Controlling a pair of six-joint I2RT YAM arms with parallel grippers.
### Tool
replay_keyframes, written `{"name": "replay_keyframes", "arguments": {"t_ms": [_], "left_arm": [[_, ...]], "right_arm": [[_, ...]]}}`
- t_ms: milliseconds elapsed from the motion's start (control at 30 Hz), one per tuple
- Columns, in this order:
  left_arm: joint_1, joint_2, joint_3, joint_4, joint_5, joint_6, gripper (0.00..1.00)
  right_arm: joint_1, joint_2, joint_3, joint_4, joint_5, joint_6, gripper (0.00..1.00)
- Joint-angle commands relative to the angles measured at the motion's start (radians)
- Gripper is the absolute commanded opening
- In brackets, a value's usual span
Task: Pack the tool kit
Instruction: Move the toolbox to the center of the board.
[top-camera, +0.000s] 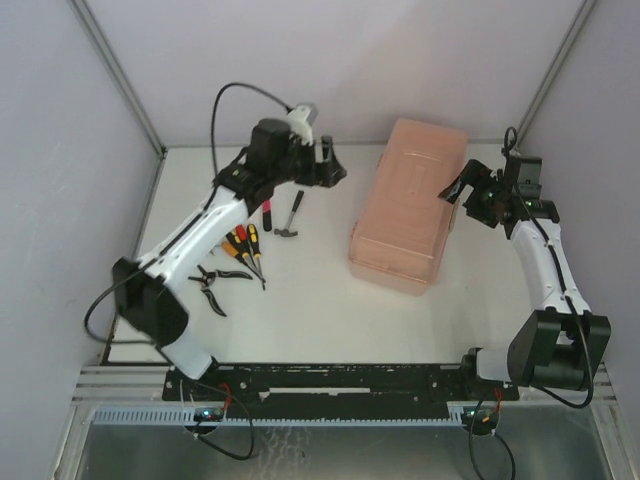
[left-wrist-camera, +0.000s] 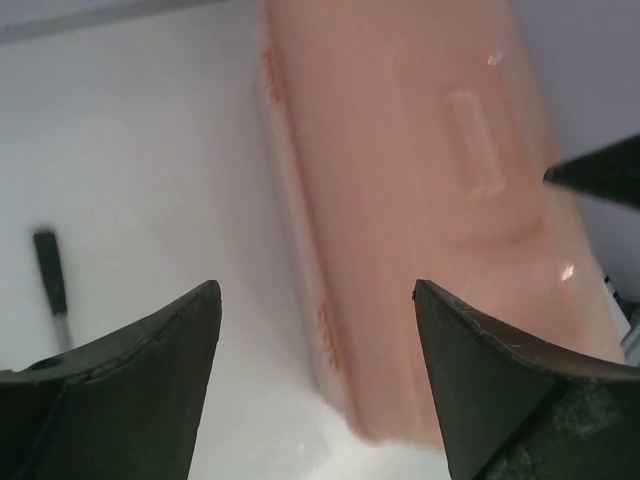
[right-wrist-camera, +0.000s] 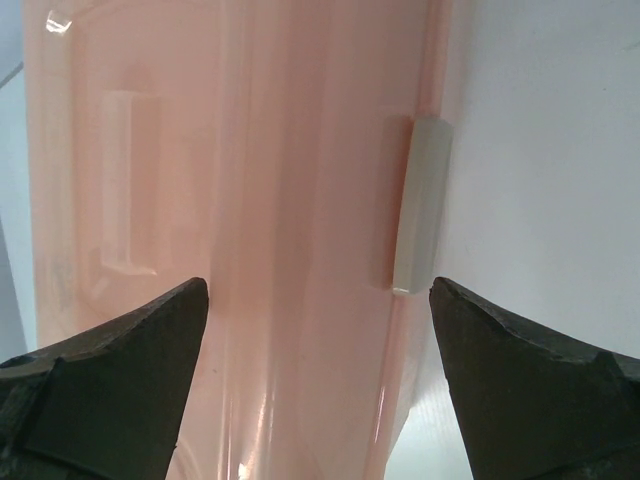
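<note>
Tool box: the tool box (top-camera: 405, 210) is pink see-through plastic with its lid down. It sits right of the middle of the tabletop (top-camera: 320, 310), one short end near the far edge, and is turned a little askew.
Latch: a pale latch (right-wrist-camera: 420, 205) lies on the long side of the box that faces the right edge.
Hammer: the hammer (top-camera: 291, 216) lies flat left of the box, toward the far edge.
Screwdrivers: the screwdrivers (top-camera: 245, 246) lie bunched beside the left forearm, with yellow, red and black handles.
Pliers: the pliers (top-camera: 214, 281) lie closer to the left edge with their handles splayed.
In the way: the closed lid covers the inside of the box, and the left forearm hangs over part of the tool cluster.
Left arm: it reaches from the near-left corner toward the far edge, with the wrist turned right toward the box.
Left gripper: the left gripper (top-camera: 333, 165) has its fingers spread wide and holds nothing. It is short of the box's left side.
Right arm: it rises along the right edge and bends left at the wrist.
Right gripper: the right gripper (right-wrist-camera: 318, 285) is spread wide and empty over the box's right long side. Whether it touches the box cannot be told.
</note>
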Motion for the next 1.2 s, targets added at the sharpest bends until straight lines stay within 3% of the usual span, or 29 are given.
{"name": "replay_keyframes", "arguments": {"t_ms": [0,167,267,467,733,900,1000,1167], "left_arm": [[-0.044,0.216,0.333,-0.103,0.054,0.017,0.82],[-0.092,0.42,0.579,-0.163,0.119,-0.008,0.85],[-0.106,0.491,0.623,-0.215,0.166,-0.012,0.82],[-0.14,0.448,0.424,-0.114,0.293,-0.021,0.77],[-0.207,0.283,0.175,-0.002,0.298,-0.029,0.7],[-0.227,0.152,-0.005,0.044,0.282,-0.037,0.7],[-0.229,0.074,-0.088,0.036,0.193,-0.022,0.71],[-0.226,-0.019,-0.115,-0.04,-0.064,0.015,0.77]], "right_arm": [[-0.003,0.011,-0.002,0.078,-0.096,0.026,0.92],[0.002,0.033,-0.038,0.086,-0.106,0.003,0.91],[0.005,0.027,-0.064,0.085,-0.112,-0.01,0.91],[0.023,-0.034,-0.168,0.147,-0.221,-0.025,0.91],[0.082,-0.172,-0.313,0.221,-0.311,-0.002,0.91],[0.139,-0.31,-0.365,0.136,-0.223,-0.008,0.91],[0.148,-0.403,-0.401,0.101,-0.191,0.01,0.91],[0.137,-0.514,-0.415,0.038,-0.011,0.02,0.94]]}}
